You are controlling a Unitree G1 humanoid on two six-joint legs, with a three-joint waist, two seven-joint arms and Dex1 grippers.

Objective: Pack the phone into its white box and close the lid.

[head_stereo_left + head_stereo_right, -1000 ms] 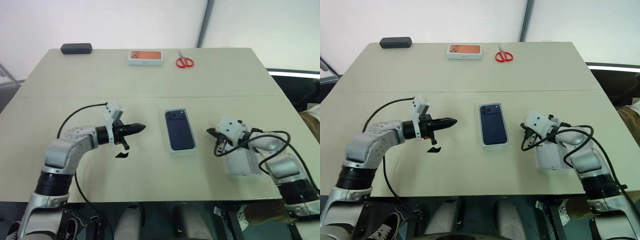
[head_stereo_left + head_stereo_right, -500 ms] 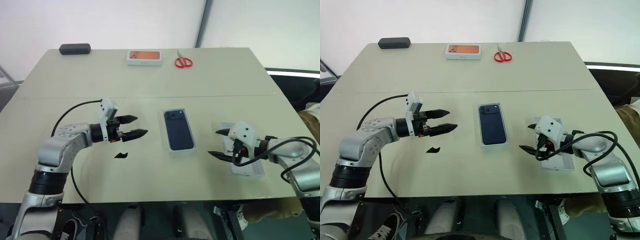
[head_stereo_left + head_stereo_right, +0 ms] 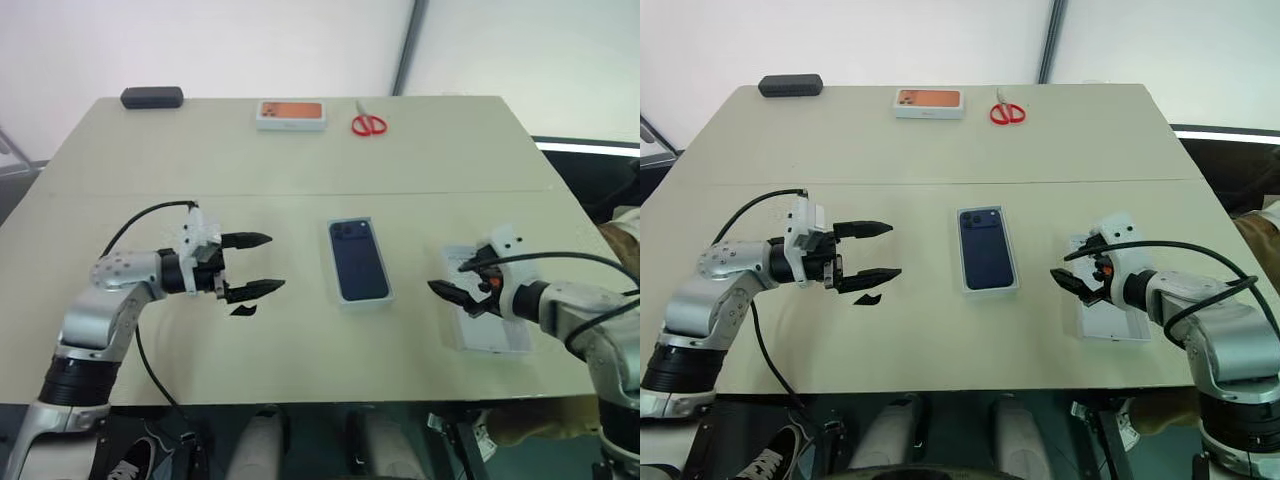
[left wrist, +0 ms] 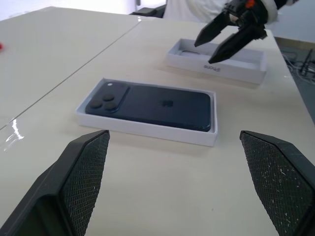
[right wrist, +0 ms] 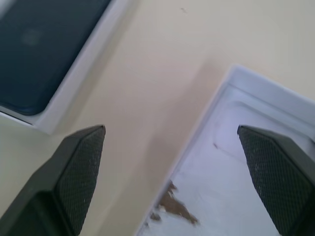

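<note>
The left gripper's fingers [image 3: 248, 265] stand spread wide and hold nothing, hovering over the worktop [image 3: 300, 160] to the left of the white box [image 3: 360, 299], pointing toward it. The right gripper's fingers [image 3: 458, 280] are likewise parted and empty, right of the white box, over the left edge of the lid [image 3: 490, 335], which lies open side up. The phone [image 3: 358, 259] lies camera side up inside the white box, between both grippers. Beyond the white box at the worktop's far edge lie red scissors [image 3: 369, 123].
</note>
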